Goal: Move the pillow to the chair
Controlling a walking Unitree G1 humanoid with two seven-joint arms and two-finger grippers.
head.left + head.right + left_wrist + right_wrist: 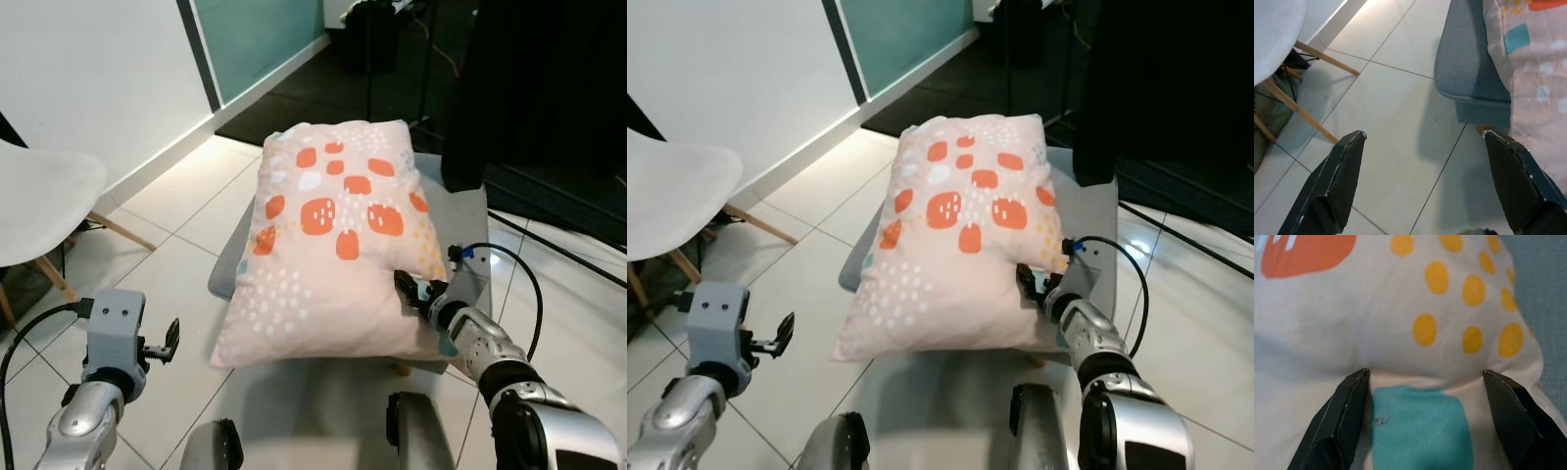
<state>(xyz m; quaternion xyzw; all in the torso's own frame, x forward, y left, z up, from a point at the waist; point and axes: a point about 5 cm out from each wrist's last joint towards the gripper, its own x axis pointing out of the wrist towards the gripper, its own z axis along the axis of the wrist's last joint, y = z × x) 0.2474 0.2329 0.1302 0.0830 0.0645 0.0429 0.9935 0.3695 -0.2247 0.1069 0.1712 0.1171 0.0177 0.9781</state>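
The pillow (338,230), pale pink with orange blotches and white and yellow dots, lies lengthwise on a grey stool (460,211), covering most of it so that just the stool's left edge and right side show; its legs are largely hidden. The white chair (39,201) stands well apart to the left, cut off by the frame edge, with wooden legs splayed on the tiled floor (186,220). The right gripper (409,291) presses into the pillow's near right edge, where the fabric dents around it; in the right wrist view its fingers (1339,423) stand wide apart against the cloth, a teal patch between them, not closed on anything. The left gripper (168,340) hovers over the floor, left of the stool and near the pillow's near left corner without touching it; the left wrist view shows its fingers (1334,183) spread wide, with the stool's edge and the pillow's side just beyond. The dark background at top right is hard to make out.
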